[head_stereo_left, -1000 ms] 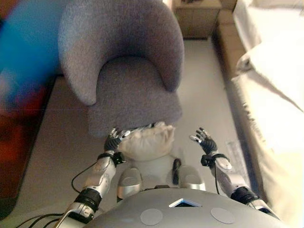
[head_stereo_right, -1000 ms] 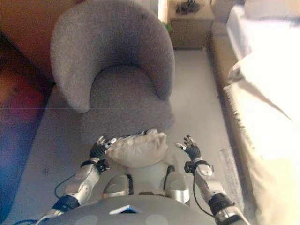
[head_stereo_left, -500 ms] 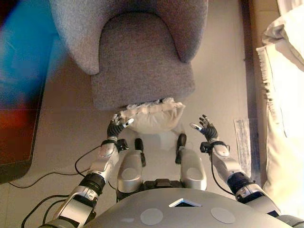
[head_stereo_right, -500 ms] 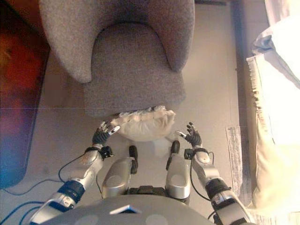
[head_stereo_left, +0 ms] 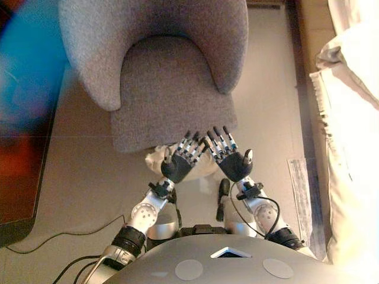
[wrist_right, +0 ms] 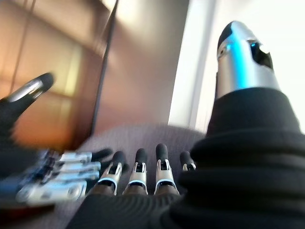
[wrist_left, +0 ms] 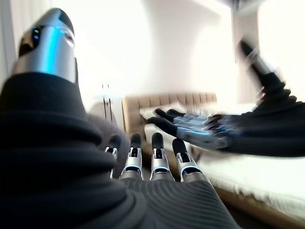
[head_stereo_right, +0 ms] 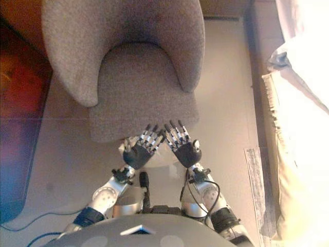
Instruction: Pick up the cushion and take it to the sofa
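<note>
Left hand: raised, fingers straight and spread, empty. Right hand: raised just beside it, fingers straight, fingertips nearly meeting, empty.

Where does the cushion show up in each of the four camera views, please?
Left eye view: cushion, a pale sliver on the floor under the raised left hand.
Right eye view: mostly hidden beneath both hands, by the armchair's front edge.
Left wrist view: not in it.
Right wrist view: not in it.
Shared landmark: the grey armchair.
</note>
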Robot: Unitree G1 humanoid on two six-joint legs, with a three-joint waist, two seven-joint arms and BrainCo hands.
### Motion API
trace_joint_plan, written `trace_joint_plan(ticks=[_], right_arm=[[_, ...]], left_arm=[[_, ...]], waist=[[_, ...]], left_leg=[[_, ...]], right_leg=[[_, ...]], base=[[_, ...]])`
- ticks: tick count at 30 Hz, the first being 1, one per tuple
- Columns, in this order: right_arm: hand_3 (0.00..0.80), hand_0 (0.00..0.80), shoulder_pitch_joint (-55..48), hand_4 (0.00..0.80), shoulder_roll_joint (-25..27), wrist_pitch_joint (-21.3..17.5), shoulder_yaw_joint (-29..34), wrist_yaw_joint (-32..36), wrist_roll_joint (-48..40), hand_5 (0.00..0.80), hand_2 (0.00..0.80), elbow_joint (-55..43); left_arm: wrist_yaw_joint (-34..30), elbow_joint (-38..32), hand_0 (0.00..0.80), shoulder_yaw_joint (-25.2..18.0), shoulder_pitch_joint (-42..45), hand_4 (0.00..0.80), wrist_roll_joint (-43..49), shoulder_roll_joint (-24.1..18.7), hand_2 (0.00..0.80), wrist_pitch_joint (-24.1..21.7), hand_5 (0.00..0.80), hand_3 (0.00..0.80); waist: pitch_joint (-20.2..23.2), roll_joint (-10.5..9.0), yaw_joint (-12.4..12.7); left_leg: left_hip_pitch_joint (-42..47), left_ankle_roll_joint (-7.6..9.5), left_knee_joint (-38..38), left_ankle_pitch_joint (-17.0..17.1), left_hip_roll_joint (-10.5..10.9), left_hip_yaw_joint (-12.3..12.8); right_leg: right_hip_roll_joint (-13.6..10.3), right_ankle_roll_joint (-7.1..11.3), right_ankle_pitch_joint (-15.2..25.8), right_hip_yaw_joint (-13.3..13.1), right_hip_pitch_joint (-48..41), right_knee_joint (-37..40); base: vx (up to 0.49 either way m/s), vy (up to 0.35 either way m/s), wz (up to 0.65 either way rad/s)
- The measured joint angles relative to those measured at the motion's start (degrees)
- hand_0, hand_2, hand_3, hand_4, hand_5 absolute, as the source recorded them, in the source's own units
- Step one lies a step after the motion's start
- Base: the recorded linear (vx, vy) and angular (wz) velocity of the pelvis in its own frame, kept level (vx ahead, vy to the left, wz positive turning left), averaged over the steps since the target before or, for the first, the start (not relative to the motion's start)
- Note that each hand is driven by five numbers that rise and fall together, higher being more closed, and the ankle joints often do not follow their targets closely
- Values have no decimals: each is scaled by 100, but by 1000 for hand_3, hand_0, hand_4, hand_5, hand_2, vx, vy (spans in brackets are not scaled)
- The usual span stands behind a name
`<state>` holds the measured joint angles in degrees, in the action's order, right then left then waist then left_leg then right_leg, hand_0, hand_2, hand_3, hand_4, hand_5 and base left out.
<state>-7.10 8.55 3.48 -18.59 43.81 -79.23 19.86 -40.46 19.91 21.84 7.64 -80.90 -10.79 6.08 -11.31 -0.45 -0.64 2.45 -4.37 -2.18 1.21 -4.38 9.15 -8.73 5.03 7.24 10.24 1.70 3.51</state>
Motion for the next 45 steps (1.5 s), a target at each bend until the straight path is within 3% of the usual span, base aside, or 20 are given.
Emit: trace_joint_plan(ticks=[5,25,28,31,33,35,37,39,41,45], right_arm=[[0,0,-383,0,151,317,60,55,33,0,0,94],[0,0,-450,0,339,119,-7,78,113,0,0,340],[0,0,-332,0,396,-431,-25,-397,625,0,0,396],[0,0,309,0,598,-1549,-144,-2263,2501,0,0,708],[0,0,1080,0,1015,-1921,-459,-3575,3781,0,0,783],[0,0,1696,0,1363,-2007,-475,-4396,4506,0,0,800],[0,0,2122,0,1491,-2000,-470,-4831,4720,0,0,822],[0,0,2534,0,1492,-1969,-487,-5078,4727,0,0,905],[0,0,2936,0,1489,-1852,-485,-5271,4725,0,0,1105],[0,0,3606,0,1470,-1682,-595,-5719,4827,0,0,1220]], left_arm=[[-132,3,0,-107,539,0,0,-57,0,26,0,0],[-9,2,0,-61,485,0,97,-166,0,-46,0,0],[745,63,0,-37,333,0,779,-242,0,-693,0,0],[3471,510,0,129,-462,0,3232,-501,0,-1984,0,0],[4810,804,0,163,-1295,0,4228,-698,0,-2272,0,0],[5629,840,0,150,-2038,0,4868,-888,0,-2320,0,0],[5991,894,0,170,-2452,0,5117,-915,0,-2312,0,0],[6112,1149,0,172,-2721,0,5143,-861,0,-2294,0,0],[6219,1464,0,166,-3081,0,5141,-799,0,-2272,0,0],[6441,1538,0,155,-3253,0,5153,-825,0,-2270,0,0]], waist=[[370,-23,11],[332,79,11],[137,100,16],[-322,53,20],[-838,16,65],[-1466,12,94],[-1755,-18,124],[-1808,-13,141],[-1890,-62,130],[-1919,-75,159]], left_leg=[[99,5,-46,-41,29,-13],[-11,16,-65,14,43,11],[-211,6,134,-1,38,39],[-947,24,666,-13,22,44],[-1802,71,1425,-171,-42,36],[-2371,128,1891,-230,-103,17],[-2800,117,2377,-386,-183,-41],[-3328,120,2768,-454,-275,-140],[-3910,93,3261,-500,-240,-301],[-4879,35,3878,-555,-283,-514]], right_leg=[[33,48,-19,-189,13,22],[-40,58,6,-27,78,24],[-62,55,9,-20,259,-102],[-109,-39,86,-15,927,-510],[-149,-67,85,-7,1697,-1002],[-232,-157,42,77,2180,-1328],[-268,-263,-42,78,2596,-1758],[-266,-251,-172,63,3095,-2276],[-384,-373,-696,-15,3750,-3257],[-431,-482,-909,-16,4715,-4010]], base=[[27,20,-16],[-7,0,2],[-281,-20,-3],[-470,-16,3],[-297,-75,-5],[-168,-74,4],[-151,-54,0],[-157,-40,7],[-109,-45,42],[-17,-48,17]])
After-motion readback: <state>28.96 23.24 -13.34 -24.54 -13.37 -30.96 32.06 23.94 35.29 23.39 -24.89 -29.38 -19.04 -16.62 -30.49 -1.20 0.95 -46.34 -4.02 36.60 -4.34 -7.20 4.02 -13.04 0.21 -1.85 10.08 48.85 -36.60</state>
